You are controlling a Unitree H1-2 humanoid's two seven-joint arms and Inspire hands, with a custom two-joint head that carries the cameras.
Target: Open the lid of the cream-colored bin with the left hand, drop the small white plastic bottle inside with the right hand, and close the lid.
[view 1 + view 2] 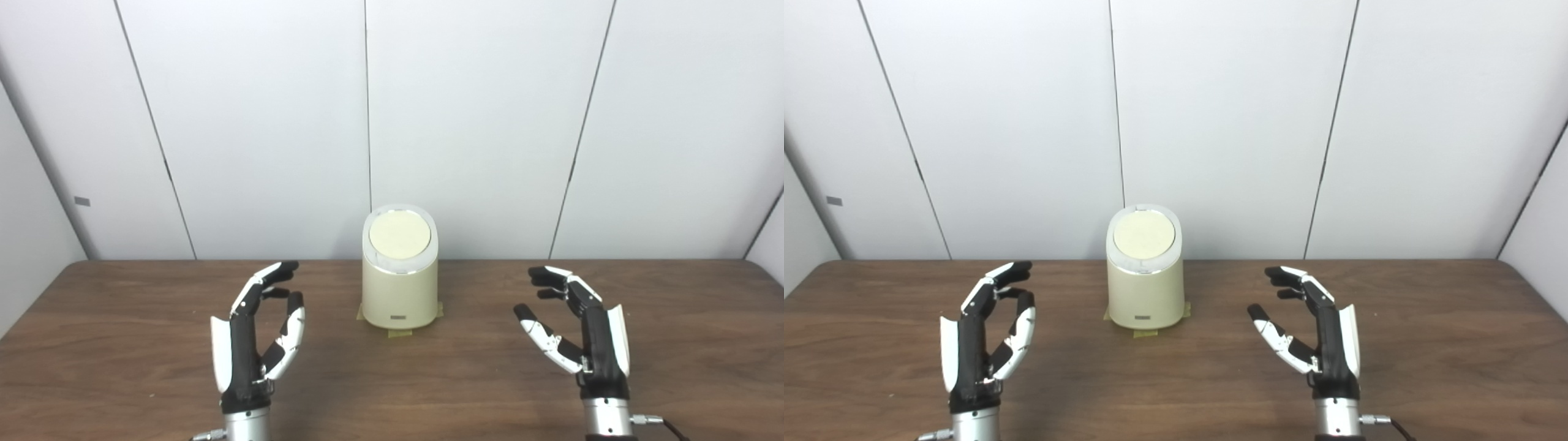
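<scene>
Cream bin (400, 288) stands upright at the middle of the desk (122, 343) near its far edge, round lid (400, 236) shut, tape tabs (399, 334) under its base. Left hand (254, 337) and right hand (579, 334) hover over the desk toward its near edge, one on each side of the bin and well apart from it. Both hands' fingers (293, 324) are apart and hold nothing.
</scene>
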